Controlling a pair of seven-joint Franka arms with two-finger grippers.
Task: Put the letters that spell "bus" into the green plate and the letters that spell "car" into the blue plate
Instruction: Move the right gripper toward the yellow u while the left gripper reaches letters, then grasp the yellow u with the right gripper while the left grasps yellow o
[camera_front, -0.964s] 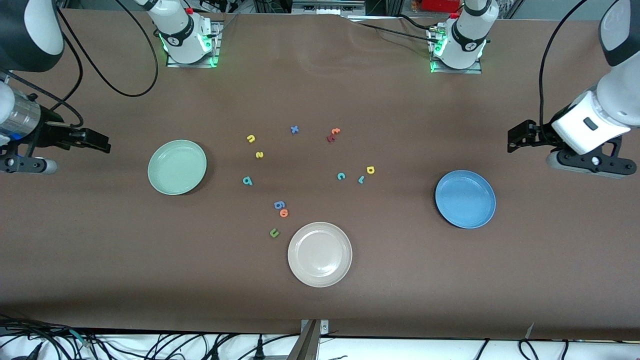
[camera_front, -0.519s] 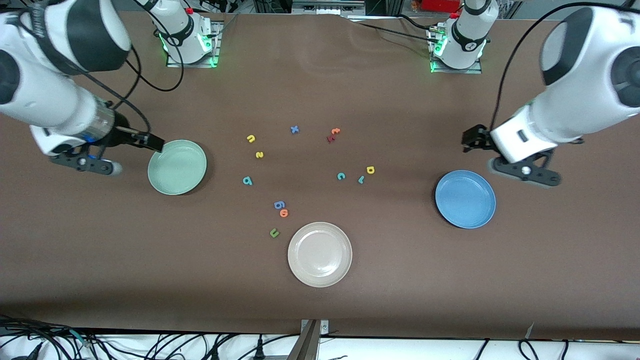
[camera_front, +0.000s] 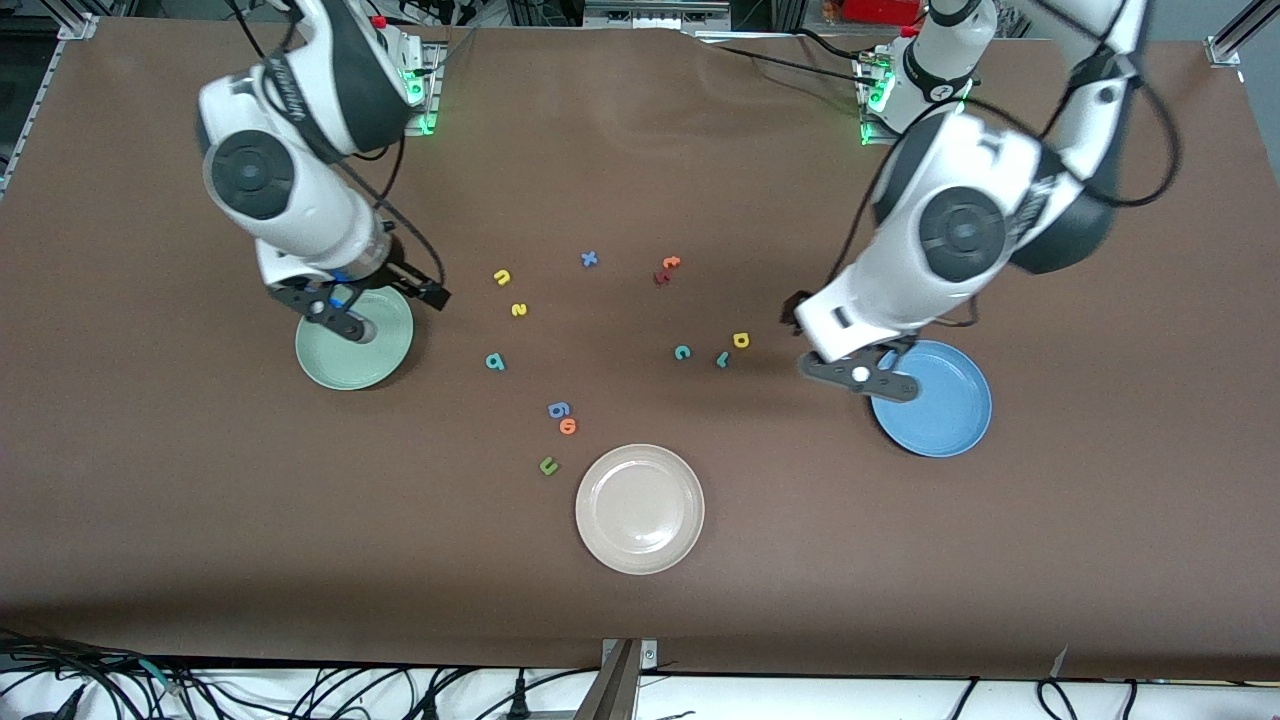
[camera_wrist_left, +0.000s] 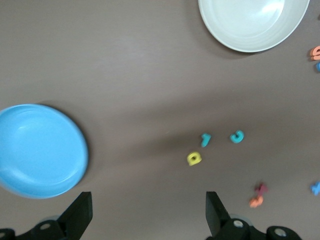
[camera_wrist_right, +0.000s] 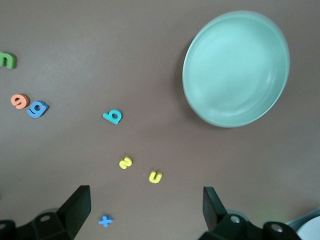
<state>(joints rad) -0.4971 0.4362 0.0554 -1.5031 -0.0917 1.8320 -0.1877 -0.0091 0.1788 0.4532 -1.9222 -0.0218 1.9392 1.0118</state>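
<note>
Front view first: the green plate (camera_front: 354, 345) sits toward the right arm's end of the table, the blue plate (camera_front: 935, 400) toward the left arm's end, and both are empty. All the foam letters lie flat on the brown table (camera_front: 640, 600) between them. The yellow "u" (camera_front: 502, 277) and yellow "s" (camera_front: 518, 310) are close together, with the teal "b" (camera_front: 495, 362) a bit nearer the camera. Closer to the blue plate, the teal "c" (camera_front: 682, 352), teal "r" (camera_front: 722, 359) and yellow "a" (camera_front: 741, 340) make a tight little group. From this camera most letters read upside down. The right gripper (camera_front: 432, 296) hangs over the table just beside the green plate's rim, arm bent down from its base. The left gripper (camera_front: 797, 318) hangs over the table between the "a" and the blue plate.

Left wrist view: the left gripper's fingertips (camera_wrist_left: 82, 207) stand wide apart with nothing between them. Below are the blue plate (camera_wrist_left: 40, 150), the "a" (camera_wrist_left: 194, 159), "r" (camera_wrist_left: 205, 139), "c" (camera_wrist_left: 237, 136) and the beige plate (camera_wrist_left: 235, 42).

Right wrist view: the right gripper's fingertips (camera_wrist_right: 80, 200) are also spread wide and empty. Here "b" (camera_wrist_right: 113, 116) reads sideways, "s" (camera_wrist_right: 125, 162) and "u" (camera_wrist_right: 155, 177) lie beside each other, and the green plate (camera_wrist_right: 235, 70) is well apart from them.

No readable brand text on anything.
</note>
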